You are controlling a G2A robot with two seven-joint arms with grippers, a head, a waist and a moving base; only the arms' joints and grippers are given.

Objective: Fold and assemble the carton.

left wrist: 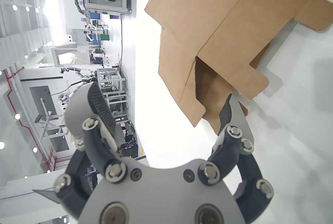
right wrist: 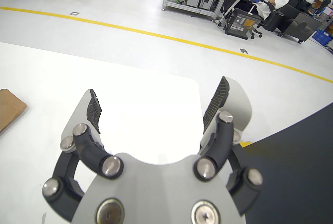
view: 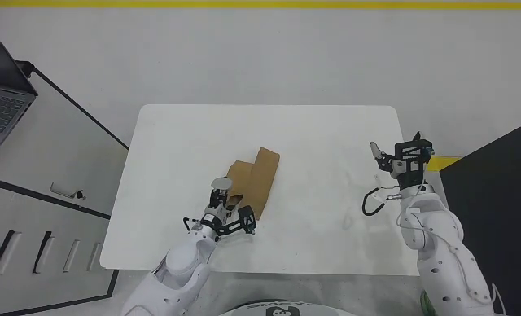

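Observation:
A flat brown cardboard carton [view: 254,182] lies on the white table [view: 326,145], left of the middle, partly unfolded with flaps sticking out. In the left wrist view the carton [left wrist: 223,35] shows a gap between its layers. My left gripper [view: 230,204] [left wrist: 161,100] stands open at the carton's near end. One fingertip [left wrist: 229,110] touches the edge of the carton's lower flap and the other finger [left wrist: 97,102] is clear of it. My right gripper [view: 396,155] [right wrist: 158,102] is open with nothing in it at the table's right edge, far from the carton [right wrist: 9,108].
A dark panel [view: 488,194] stands just beyond the table's right edge, beside the right arm. A grey bench with a laptop [view: 12,96] sits to the left of the table. The strip along the table's far edge is bare.

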